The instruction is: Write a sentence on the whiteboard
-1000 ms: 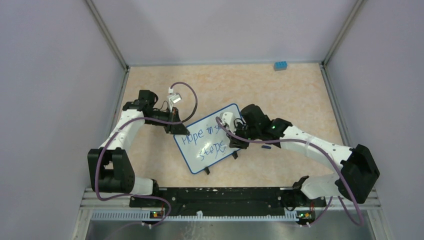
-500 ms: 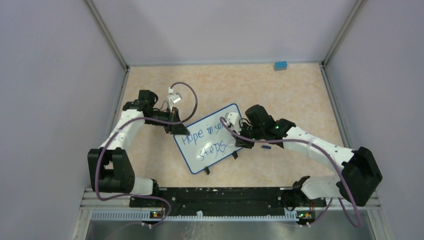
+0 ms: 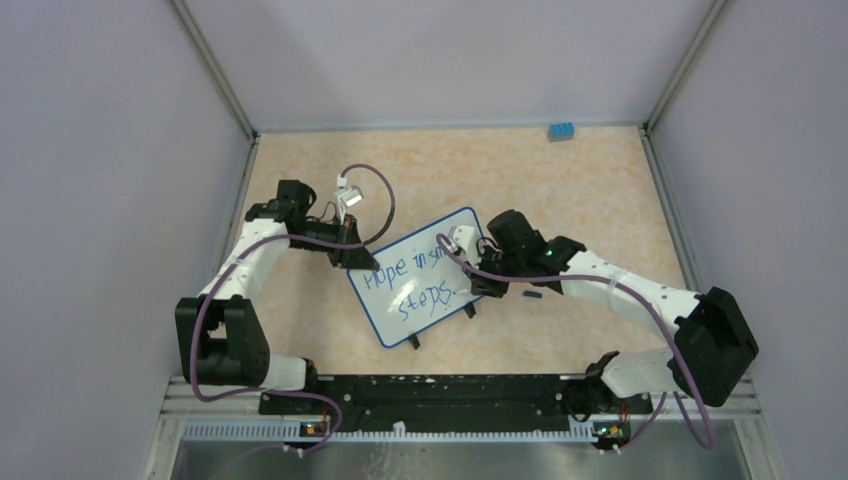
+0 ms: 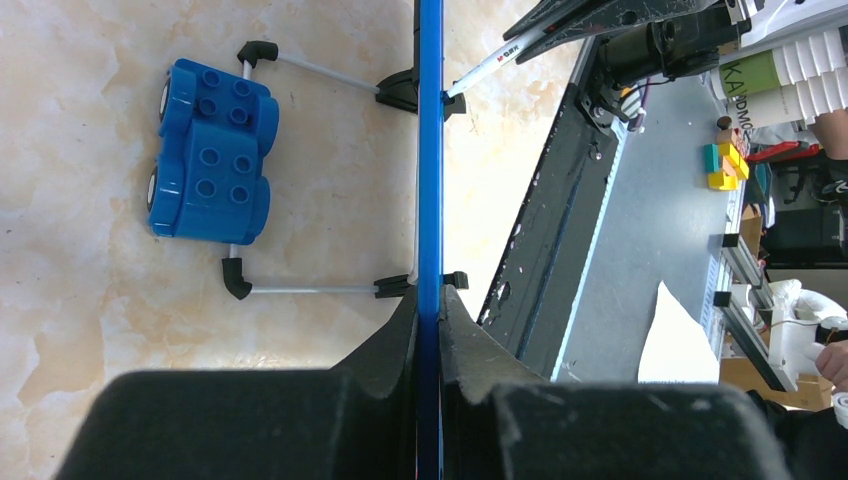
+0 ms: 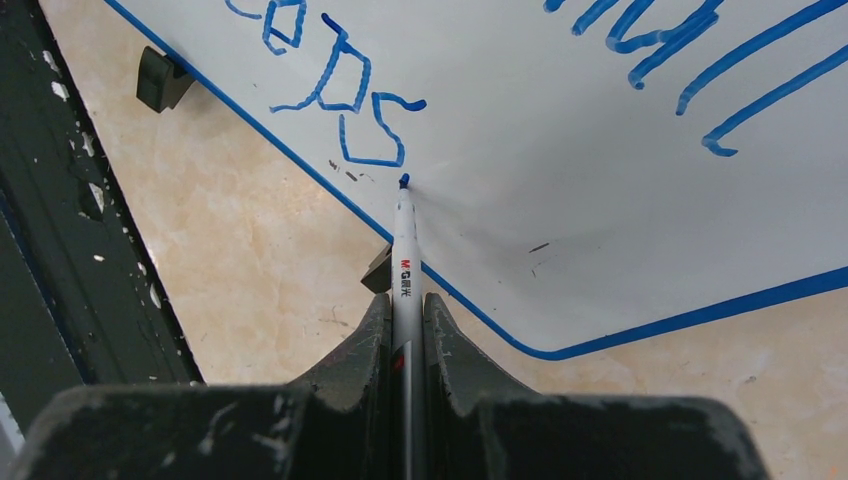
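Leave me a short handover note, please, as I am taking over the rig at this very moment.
Left gripper: shut on the blue rim of the whiteboard, steadying it.
Right gripper: shut on the marker, its tip touching the board just after "steps".
Done: the sentence stands in two blue lines, the second ending in "steps".
Left: probably only the full stop, then lift the marker and release the board.

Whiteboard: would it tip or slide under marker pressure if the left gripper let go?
Probably tips: the whiteboard stands propped on thin wire feet, and the left gripper clamps its edge. Likely stiff and light: the blue rim looks thin and straight. The glossy face may let the marker skid.
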Robot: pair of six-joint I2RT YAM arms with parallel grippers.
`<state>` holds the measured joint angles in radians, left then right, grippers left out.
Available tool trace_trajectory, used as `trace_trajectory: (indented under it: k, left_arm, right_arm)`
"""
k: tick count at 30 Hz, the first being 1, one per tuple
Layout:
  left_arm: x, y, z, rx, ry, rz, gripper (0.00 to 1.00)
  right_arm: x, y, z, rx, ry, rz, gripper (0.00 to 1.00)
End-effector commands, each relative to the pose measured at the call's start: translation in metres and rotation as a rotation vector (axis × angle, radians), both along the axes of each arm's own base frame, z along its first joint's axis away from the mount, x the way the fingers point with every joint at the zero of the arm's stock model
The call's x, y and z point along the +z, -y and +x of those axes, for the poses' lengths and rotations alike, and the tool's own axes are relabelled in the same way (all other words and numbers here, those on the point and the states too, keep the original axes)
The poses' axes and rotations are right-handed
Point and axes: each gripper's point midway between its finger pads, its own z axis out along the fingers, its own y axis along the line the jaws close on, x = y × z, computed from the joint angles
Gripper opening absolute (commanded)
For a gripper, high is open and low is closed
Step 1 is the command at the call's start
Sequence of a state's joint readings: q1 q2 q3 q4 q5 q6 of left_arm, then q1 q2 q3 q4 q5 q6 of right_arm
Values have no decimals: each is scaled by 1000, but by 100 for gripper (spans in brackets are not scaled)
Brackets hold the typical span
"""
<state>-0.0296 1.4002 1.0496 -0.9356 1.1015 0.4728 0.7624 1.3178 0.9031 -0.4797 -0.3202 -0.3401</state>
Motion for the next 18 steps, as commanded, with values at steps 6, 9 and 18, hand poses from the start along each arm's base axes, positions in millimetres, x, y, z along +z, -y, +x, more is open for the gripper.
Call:
trace_trajectory:
  k: [6,9,18]
  left_arm:
    - [3,0,2,-5,37,7,18]
    - [4,-1,3,-2,49,18,27]
    - [35,-2,19,16,130,25,55]
  right_arm:
    - [53,-19,-2,65,8,158,0]
    - [65,-22,-5,92,6,193,0]
    - [107,-15,7,84,21,294,0]
